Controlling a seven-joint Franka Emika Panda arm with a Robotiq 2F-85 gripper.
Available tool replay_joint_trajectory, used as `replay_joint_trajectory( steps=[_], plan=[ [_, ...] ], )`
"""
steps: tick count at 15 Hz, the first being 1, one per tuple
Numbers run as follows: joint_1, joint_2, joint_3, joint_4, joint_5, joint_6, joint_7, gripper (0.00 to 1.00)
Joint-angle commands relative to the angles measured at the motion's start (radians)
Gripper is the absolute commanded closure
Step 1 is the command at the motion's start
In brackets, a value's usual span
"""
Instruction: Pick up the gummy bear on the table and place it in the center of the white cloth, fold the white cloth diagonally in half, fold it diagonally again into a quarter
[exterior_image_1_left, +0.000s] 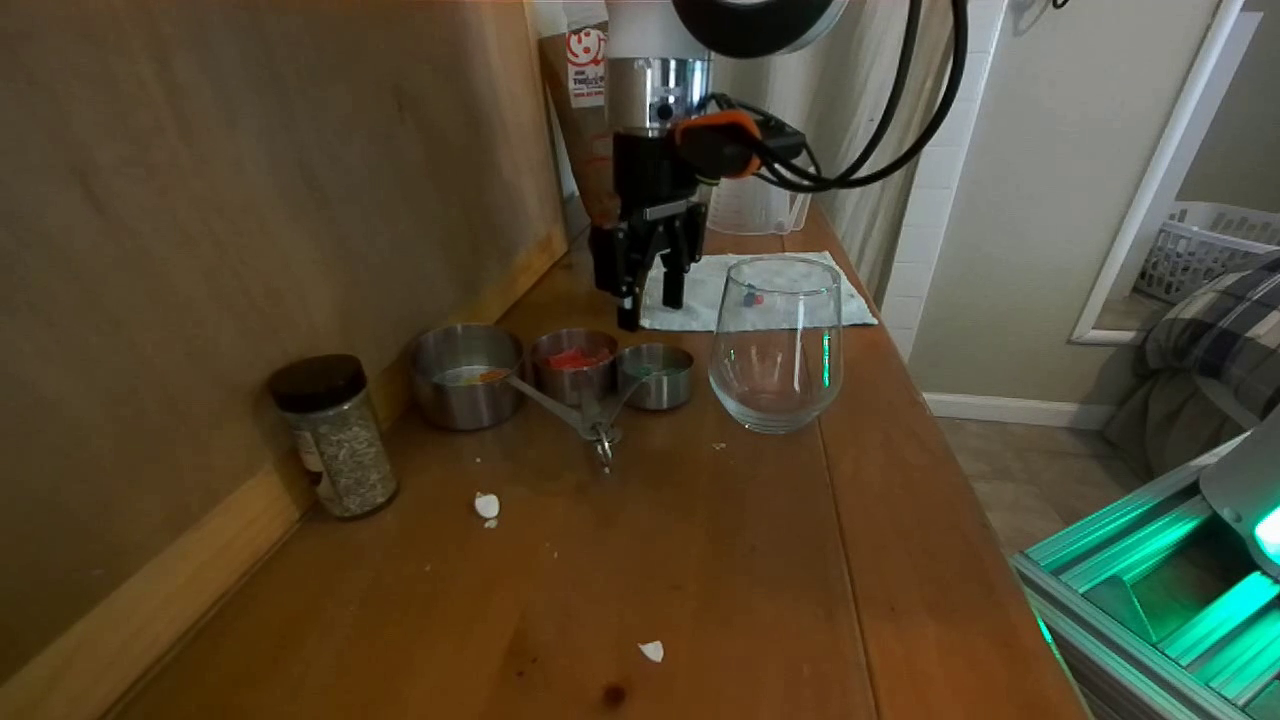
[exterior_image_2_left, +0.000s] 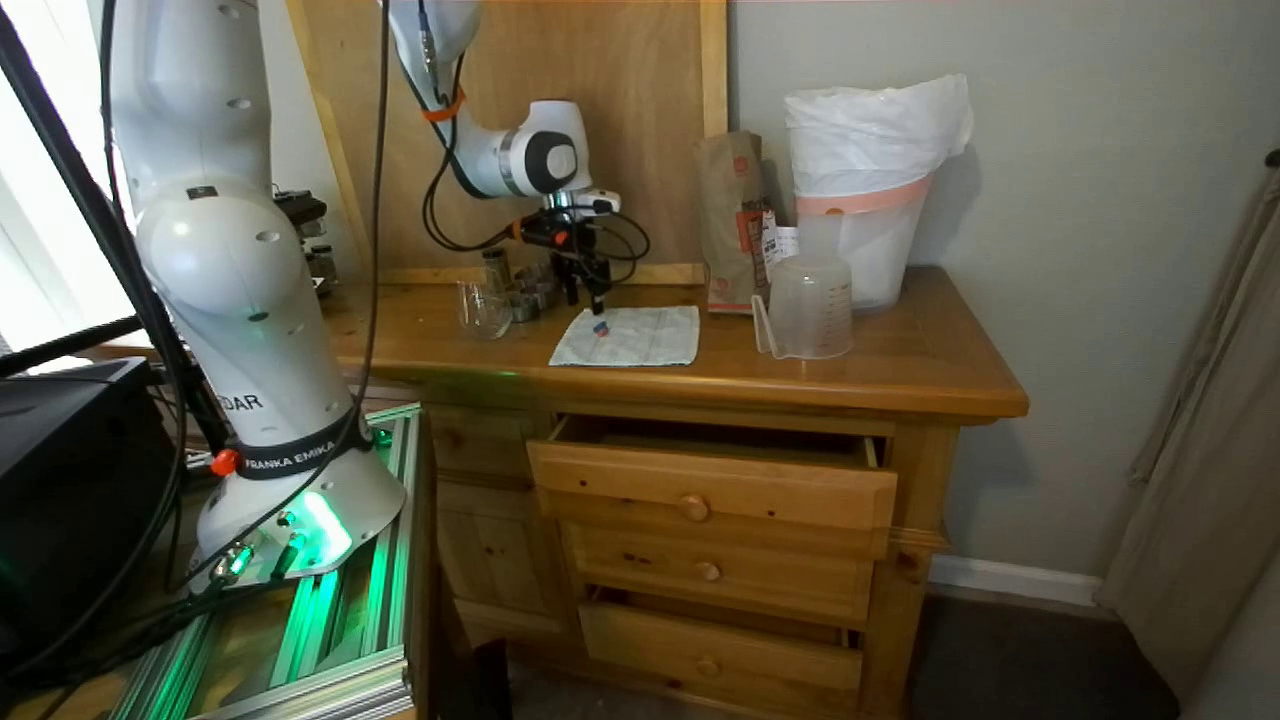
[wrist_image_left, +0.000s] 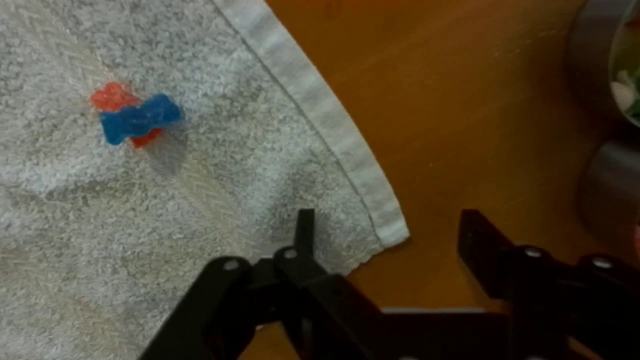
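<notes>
The white cloth (wrist_image_left: 225, 100) lies flat and unfolded on the brown wooden table (wrist_image_left: 440, 125); it also shows in both exterior views (exterior_image_1_left: 690, 312) (exterior_image_2_left: 650, 340). A blue gummy bear (wrist_image_left: 140, 119) lies crosswise on top of a red gummy bear (wrist_image_left: 112, 96), both on the cloth. They show as a small spot in an exterior view (exterior_image_2_left: 601, 329). My gripper (wrist_image_left: 388, 215) is open and empty, above a corner of the cloth. In the wrist view one finger is over the cloth and the other over bare wood. It points down in both exterior views (exterior_image_1_left: 650, 308) (exterior_image_2_left: 585, 303).
Metal measuring cups (exterior_image_1_left: 467, 385) and a stemless glass (exterior_image_1_left: 775, 390) stand beside the cloth. A spice jar (exterior_image_1_left: 345, 450) stands by the wooden panel (exterior_image_1_left: 250, 200). A plastic pitcher (exterior_image_2_left: 812, 305), a paper bag (exterior_image_2_left: 730, 220) and a lined bin (exterior_image_2_left: 865, 200) stand beyond the cloth.
</notes>
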Motion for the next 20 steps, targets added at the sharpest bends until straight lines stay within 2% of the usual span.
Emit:
replay_joint_trajectory(
  steps=[1, 6, 10, 11, 13, 20],
  plan=[
    [0.025, 0.019, -0.025, 0.024, -0.045, -0.014, 0.051, 0.56],
    [0.029, 0.020, -0.033, 0.029, -0.058, -0.016, 0.069, 0.90],
    [0.026, 0.009, -0.037, 0.028, -0.056, -0.024, 0.068, 0.97],
    [0.026, -0.003, -0.040, 0.027, -0.061, -0.033, 0.070, 0.93],
    [0.023, -0.031, -0.045, 0.026, -0.066, -0.059, 0.069, 0.91],
    [-0.010, -0.135, -0.034, 0.025, -0.050, -0.196, 0.065, 0.91]
  ],
)
